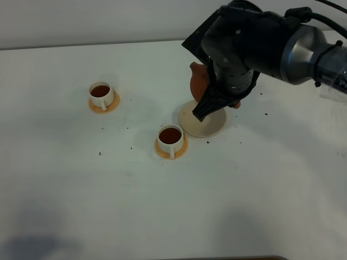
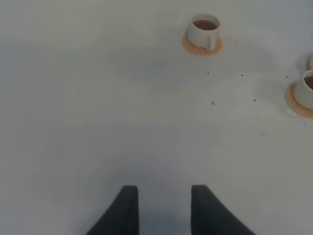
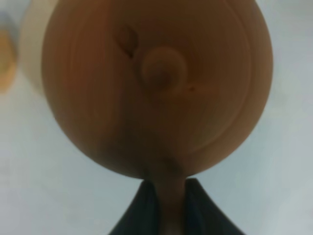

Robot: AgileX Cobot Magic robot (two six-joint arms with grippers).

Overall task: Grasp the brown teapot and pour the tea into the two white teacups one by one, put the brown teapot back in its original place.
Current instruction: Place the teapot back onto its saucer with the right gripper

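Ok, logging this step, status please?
Right gripper shut on teapot handle, above the trivet. Left gripper open, idle. Both cups filled. Nothing in the way.

— Any lettering, label, brand or number to read anywhere?

— Only on the arm housing. The brown teapot (image 1: pixel 198 79) is plain clay, and the two white teacups (image 1: pixel 101 94) (image 1: pixel 171 138) carry no print.

— The arm housing, the trivet (image 1: pixel 201 123)?

— Small lettering on the housing; the trivet is bare. The white worktop (image 1: pixel 81 189) shows only dark specks, no marks that read as signs.
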